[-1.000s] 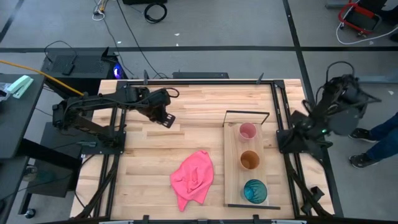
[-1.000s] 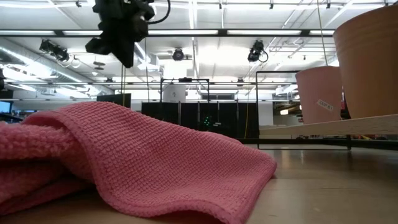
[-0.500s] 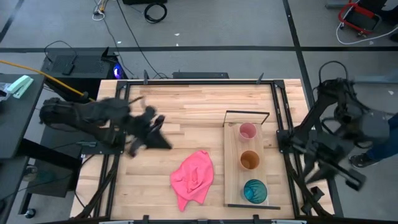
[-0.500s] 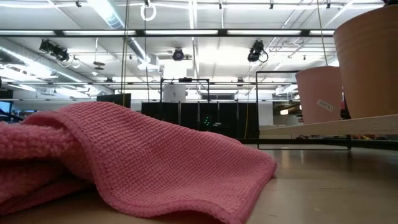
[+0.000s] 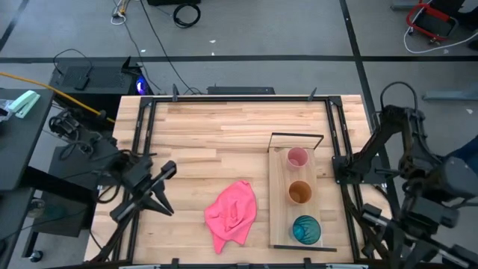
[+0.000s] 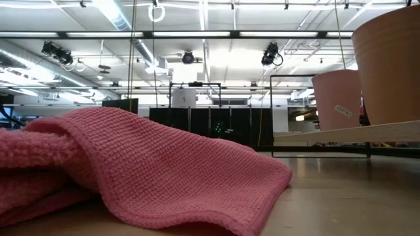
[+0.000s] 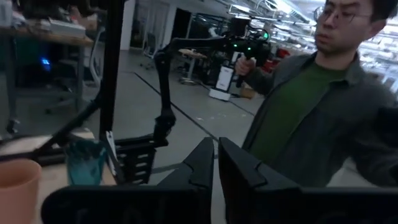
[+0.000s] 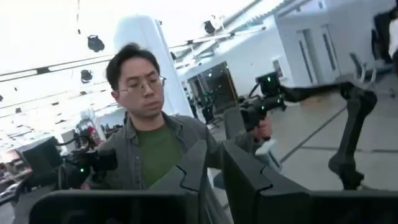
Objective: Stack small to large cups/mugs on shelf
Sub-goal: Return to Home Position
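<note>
Three cups stand upright in a row on the shelf board (image 5: 280,213): the pink cup (image 5: 297,158) farthest, next to the black wire frame (image 5: 296,136), the orange-brown cup (image 5: 299,192) in the middle, and the teal cup (image 5: 305,229) nearest. None is inside another. My left gripper (image 5: 159,190) is at the table's left edge, shut and empty; its fingers (image 7: 216,163) point past the cups, toward the near side. My right arm (image 5: 418,187) is beyond the table's right edge, its gripper (image 8: 214,163) slightly open and empty.
A crumpled pink cloth (image 5: 231,213) lies on the tabletop left of the shelf and fills the low view's foreground (image 6: 131,170). A person stands beyond the table, holding control handles (image 8: 152,143). Black frame rails (image 5: 142,142) run along the table's edges.
My left arm has drawn back from over the table's far left part to the left edge, toward the near side, and has left the low view. My right arm has swung toward the near side, outside the right edge. Cups and cloth have stayed put.
</note>
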Motion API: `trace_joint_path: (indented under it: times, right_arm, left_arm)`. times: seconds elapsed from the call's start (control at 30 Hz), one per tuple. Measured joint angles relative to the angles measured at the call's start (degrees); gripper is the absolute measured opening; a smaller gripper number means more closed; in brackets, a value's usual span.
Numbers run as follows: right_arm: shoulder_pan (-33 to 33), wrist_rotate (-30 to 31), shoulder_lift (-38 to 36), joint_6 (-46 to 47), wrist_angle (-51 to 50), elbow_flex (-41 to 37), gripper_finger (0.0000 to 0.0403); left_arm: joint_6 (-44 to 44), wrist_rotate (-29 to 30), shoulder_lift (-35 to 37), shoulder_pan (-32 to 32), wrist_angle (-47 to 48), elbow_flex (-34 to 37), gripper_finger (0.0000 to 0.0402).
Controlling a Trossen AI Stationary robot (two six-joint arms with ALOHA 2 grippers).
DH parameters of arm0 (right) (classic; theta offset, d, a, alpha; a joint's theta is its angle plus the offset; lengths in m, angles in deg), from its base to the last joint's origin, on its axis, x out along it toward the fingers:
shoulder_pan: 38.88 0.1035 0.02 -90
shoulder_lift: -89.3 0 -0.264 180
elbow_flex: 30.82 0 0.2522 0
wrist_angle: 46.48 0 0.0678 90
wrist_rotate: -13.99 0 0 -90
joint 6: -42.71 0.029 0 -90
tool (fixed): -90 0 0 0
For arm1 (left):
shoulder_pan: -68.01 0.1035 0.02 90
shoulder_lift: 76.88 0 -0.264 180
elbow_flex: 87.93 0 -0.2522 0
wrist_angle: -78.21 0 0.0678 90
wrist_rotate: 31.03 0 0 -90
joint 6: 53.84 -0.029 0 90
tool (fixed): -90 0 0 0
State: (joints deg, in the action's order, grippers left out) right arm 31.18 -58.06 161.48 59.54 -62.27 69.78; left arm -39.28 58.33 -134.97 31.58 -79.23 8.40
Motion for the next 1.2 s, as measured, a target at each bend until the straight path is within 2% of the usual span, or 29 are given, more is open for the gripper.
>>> trace_joint_path:
  times: [0.1,0.17,0.37,0.5,0.7,1.0,1.1,1.2]
  right_arm:
    - [-0.01,-0.03,-0.67,-2.75,3.21,-2.6,0.0055]
    - [-0.69,-0.26,-3.27,-4.48,7.75,-7.6,0.0055]
    - [-5.94,-8.97,-16.79,-5.37,25.32,-29.79,0.0055]
    - [-11.22,-11.53,-26.43,-2.97,29.47,-39.5,0.0055]
    - [-18.7,-15.76,-36.06,-5.26,25.76,-46.31,0.0055]
    - [-29.51,-15.45,-45.33,-7.81,12.56,-46.76,0.0055]
    - [-34.18,-13.78,-48.19,-10.26,8.67,-46.76,0.0055]
    - [-39.41,-7.33,-50.76,-13.95,4.34,-46.76,0.0055]
  left_arm:
    - [-3.92,0.53,0.04,-1.17,-0.05,0.0,0.0028]
    - [-5.91,0.48,0.37,-1.38,0.12,0.02,0.003]
    - [-7.75,0.43,2.0,-1.23,1.08,0.04,0.004]
    - [-9.32,-3.7,3.93,0.72,1.55,0.04,0.0039]
    - [-9.34,-7.82,7.35,6.45,5.83,0.04,0.003]
    - [-8.34,-9.94,12.02,19.08,13.0,0.04,0.0033]
    - [-9.34,-11.48,12.2,23.55,13.39,0.04,0.0038]
    - [-10.77,-11.61,12.0,28.05,13.56,0.04,0.004]
